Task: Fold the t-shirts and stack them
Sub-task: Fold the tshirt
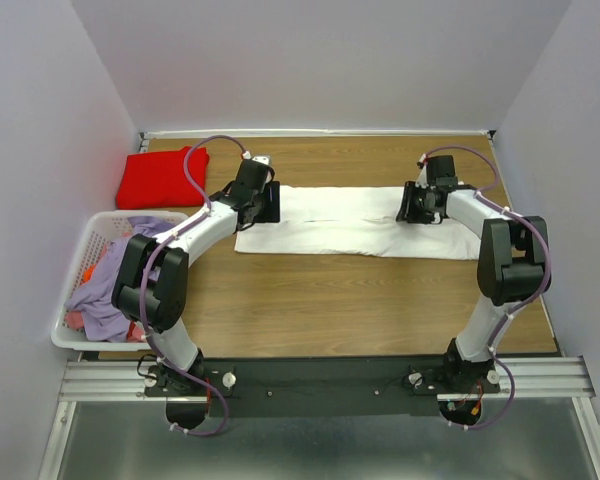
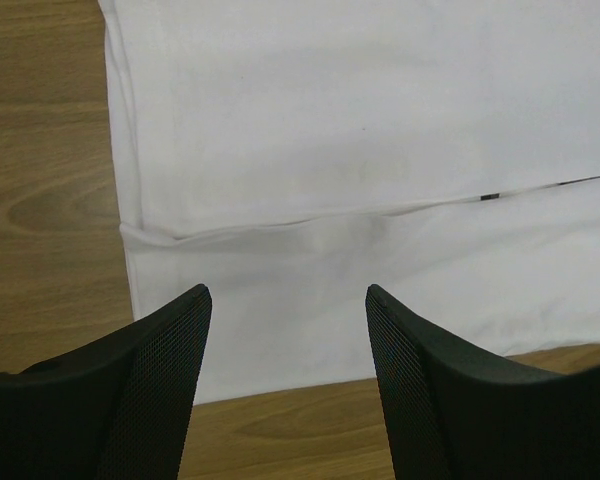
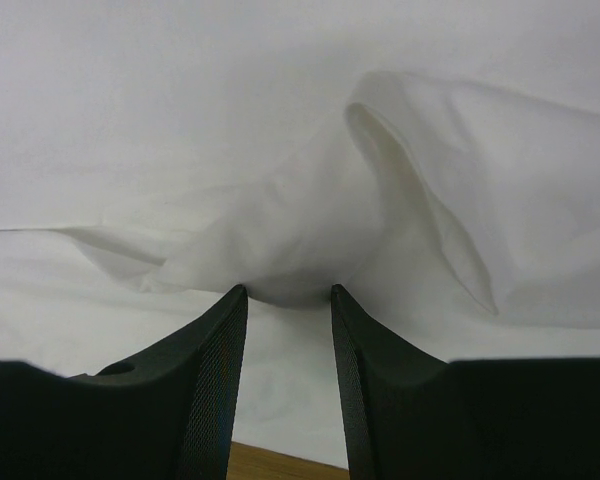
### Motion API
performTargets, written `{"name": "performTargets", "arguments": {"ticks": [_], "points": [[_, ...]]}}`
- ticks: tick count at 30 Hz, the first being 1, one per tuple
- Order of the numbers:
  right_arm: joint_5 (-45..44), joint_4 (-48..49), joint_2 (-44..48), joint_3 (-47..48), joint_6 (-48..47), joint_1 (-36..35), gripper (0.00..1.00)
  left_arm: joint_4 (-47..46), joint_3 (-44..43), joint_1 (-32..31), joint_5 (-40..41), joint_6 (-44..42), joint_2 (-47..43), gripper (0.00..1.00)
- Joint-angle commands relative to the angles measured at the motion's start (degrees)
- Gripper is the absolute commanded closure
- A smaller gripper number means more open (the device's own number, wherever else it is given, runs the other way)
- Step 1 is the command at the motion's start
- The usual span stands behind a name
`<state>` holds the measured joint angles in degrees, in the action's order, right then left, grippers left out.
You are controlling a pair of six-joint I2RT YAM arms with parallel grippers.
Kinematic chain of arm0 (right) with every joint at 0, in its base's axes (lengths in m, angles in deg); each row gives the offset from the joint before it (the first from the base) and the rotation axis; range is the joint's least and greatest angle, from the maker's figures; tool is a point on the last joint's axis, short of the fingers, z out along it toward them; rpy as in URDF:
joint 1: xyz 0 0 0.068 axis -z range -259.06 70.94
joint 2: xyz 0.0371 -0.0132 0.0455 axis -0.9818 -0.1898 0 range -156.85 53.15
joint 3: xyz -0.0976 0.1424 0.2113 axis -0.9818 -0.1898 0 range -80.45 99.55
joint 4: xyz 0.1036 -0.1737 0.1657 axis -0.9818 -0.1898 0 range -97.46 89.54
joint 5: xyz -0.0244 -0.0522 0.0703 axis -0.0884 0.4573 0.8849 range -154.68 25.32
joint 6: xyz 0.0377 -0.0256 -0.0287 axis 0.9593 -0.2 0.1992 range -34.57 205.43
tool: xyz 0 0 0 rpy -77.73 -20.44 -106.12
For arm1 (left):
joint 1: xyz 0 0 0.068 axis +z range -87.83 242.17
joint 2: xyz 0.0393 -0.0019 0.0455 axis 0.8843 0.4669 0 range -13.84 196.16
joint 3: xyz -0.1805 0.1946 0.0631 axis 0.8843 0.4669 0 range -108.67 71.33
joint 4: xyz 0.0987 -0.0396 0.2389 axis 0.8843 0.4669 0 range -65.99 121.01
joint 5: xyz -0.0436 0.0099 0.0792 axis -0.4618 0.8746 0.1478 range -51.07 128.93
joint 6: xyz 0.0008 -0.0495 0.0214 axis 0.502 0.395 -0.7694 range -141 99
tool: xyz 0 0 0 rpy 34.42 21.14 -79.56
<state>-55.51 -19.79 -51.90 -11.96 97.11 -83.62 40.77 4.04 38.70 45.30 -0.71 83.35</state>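
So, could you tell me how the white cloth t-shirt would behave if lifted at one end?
Probably floppy: the white cloth t-shirt bunches into a soft ridge at the right pincer. Likely light: it lies thin and flat on the wooden table. Lifted, its fold may open.

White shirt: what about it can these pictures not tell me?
- Top view: the right arm covers part of the right end of the shirt.
- Right wrist view: a raised fold meets the right gripper; whether the fingers pinch it is hidden.
- Left wrist view: a dark mark at the fold line is too small to identify.
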Motion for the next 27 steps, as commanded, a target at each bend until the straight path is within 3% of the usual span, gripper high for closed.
{"name": "performTargets", "arguments": {"ticks": [1, 7, 10, 16, 18, 27], "points": [[-2.7, -0.2, -1.2, -0.4, -1.3, -0.4, 0.54, -1.0, -0.5, -0.4, -1.3, -1.0, 0.5, 0.29], [-3.7, 0.3, -2.3, 0.2, -0.6, -0.3, 0.54, -0.8, -0.3, -0.6, -1.2, -1.0, 0.6, 0.28], [-3.0, 0.4, -2.4, 0.7, -0.5, -0.4, 0.59, -0.8, -0.3, -0.7, -1.1, -1.0, 0.8, 0.28], [-0.8, 0.3, -0.2, 0.1, 0.5, -0.4, 0.92, -0.5, -0.6, -0.8, -0.8, -0.7, 1.0, 0.28], [-0.7, 0.1, 1.1, -0.5, 1.5, -0.3, 0.97, -0.6, -0.6, -0.9, -0.8, -0.6, 1.1, 0.28], [2.0, -2.7, 5.6, -4.0, 9.7, -0.4, 0.99, -0.1, -1.9, -1.1, -1.1, -0.9, 2.5, 0.29]]}}
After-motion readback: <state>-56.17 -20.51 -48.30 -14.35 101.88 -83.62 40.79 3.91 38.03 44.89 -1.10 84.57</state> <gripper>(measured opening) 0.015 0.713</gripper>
